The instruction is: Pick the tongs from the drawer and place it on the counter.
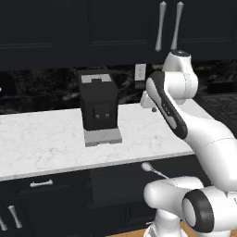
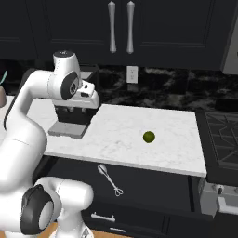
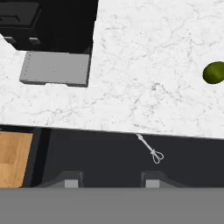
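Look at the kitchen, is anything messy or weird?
Nothing is spilled or broken. The drawer stands open with the tongs lying slantwise inside. A small green ball sits alone on the counter, an odd thing beside the coffee machine.

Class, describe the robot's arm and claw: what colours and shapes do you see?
The arm is glossy white, built of rounded tubular segments with dark grey or black bands at the joints. The claw ends in two small dark finger tips with light grey pads. No cables show.
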Robot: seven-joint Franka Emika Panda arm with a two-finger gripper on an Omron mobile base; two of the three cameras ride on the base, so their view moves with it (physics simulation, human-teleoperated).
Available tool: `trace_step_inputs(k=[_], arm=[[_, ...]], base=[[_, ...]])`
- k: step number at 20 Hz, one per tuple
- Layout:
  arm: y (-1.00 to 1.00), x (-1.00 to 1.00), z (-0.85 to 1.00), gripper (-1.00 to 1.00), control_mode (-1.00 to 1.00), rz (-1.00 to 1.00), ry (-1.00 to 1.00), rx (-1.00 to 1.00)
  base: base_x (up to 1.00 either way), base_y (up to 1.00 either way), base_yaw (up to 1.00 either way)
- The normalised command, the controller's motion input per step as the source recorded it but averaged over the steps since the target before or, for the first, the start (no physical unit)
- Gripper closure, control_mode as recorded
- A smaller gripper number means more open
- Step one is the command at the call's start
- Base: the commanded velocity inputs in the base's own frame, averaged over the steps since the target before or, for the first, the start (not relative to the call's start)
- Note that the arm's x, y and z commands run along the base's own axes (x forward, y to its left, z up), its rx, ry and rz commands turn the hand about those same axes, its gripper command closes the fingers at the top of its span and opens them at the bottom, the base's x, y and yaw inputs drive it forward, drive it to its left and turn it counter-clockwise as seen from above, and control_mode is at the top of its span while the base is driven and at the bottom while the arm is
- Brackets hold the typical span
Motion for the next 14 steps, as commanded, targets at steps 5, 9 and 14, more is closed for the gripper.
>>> trace_step_inputs(k=[5,9,14], arm=[[-0.08,-0.61,-0.02,-1.00,-1.00,-0.04,0.00,0.00],[-0.18,-1.00,-0.34,-1.00,-1.00,-0.12,0.08,0.00],[-0.22,-0.73,-0.95,-1.00,-1.00,-0.10,0.00,0.00]], base=[[0.00,0.00,0.00],[0.00,0.00,0.00],[0.00,0.00,0.00]])
